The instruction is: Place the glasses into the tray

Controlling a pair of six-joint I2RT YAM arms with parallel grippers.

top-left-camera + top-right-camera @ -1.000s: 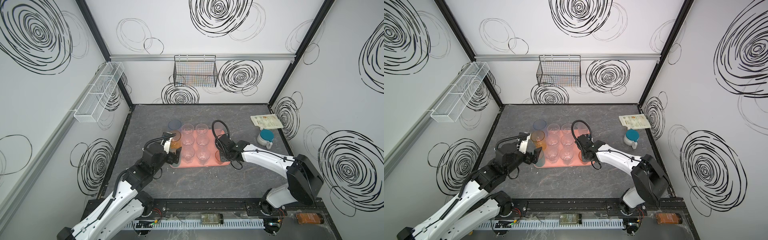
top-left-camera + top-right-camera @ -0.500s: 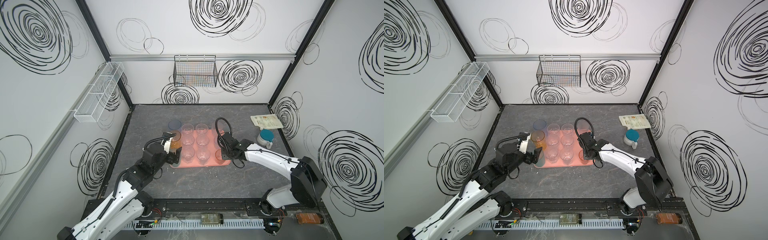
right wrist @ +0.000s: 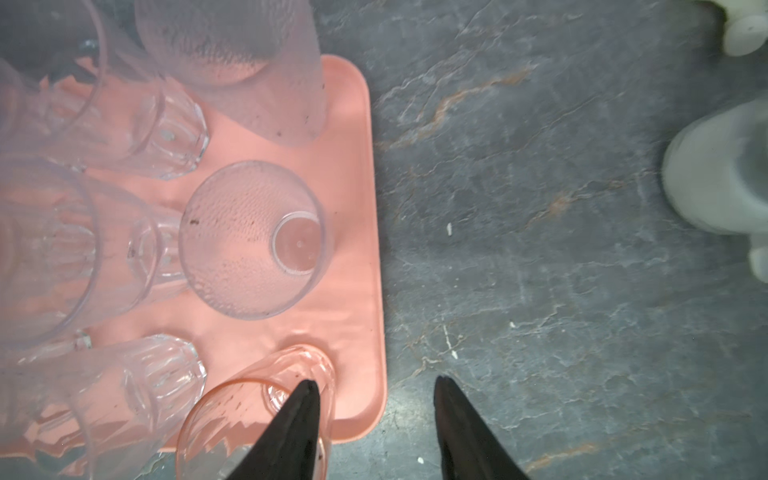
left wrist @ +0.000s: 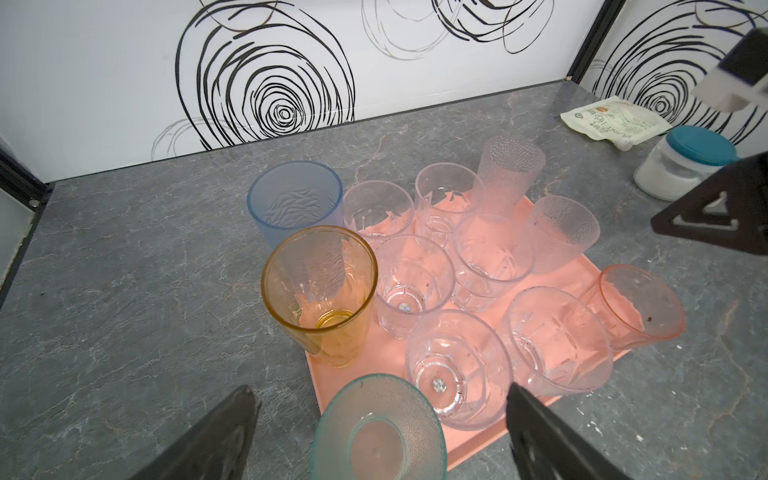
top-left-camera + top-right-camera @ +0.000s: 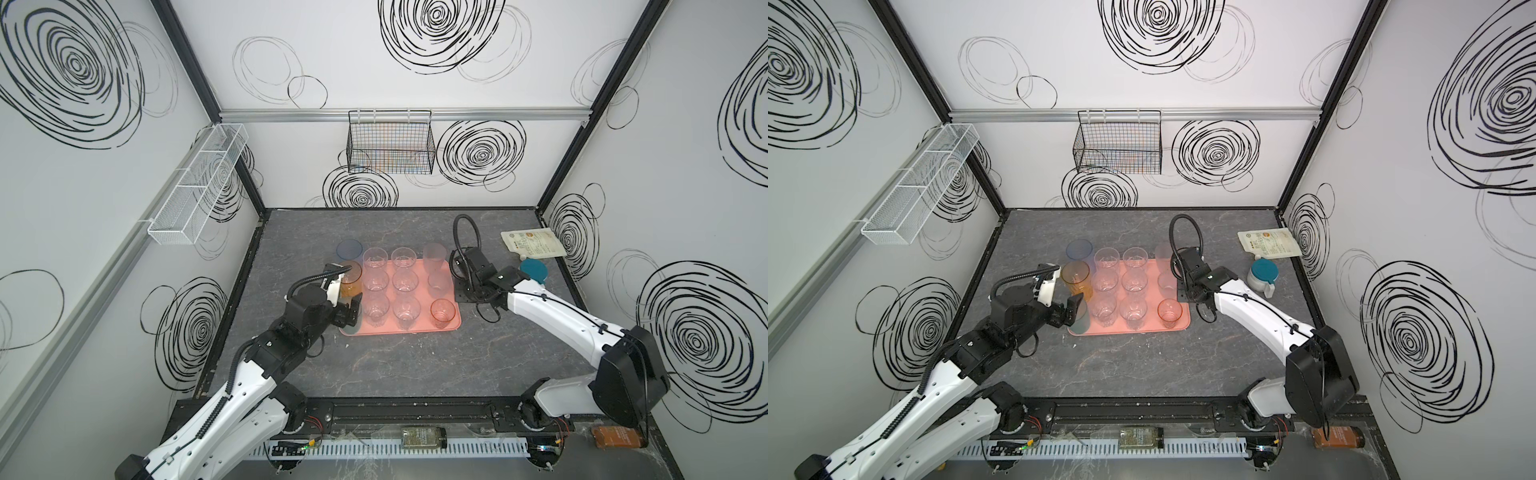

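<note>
Left wrist view: the left gripper [image 4: 379, 390] stands spread wide on either side of the teal glass [image 4: 378, 428]. Neither finger seems to press it, so the glass rests on its own at the seven o'clock corner of the tray [image 4: 469, 453]; I cannot tell whether it sits fully inside the rim. In a top view the tray lies mid-way across the table [image 5: 395, 374], with the clear tumblers [image 5: 405, 282] packed in rows, leaving the edges for the tinted ones. The right gripper [image 3: 376, 380] hangs parted over the four o'clock rim, gripping nothing. One of its fingers crosses above the pink glass [image 3: 249, 411], which stands free at five o'clock. The blue glass [image 4: 295, 199] at eleven o'clock looks to be on the tray, so I judge it already placed.
</note>
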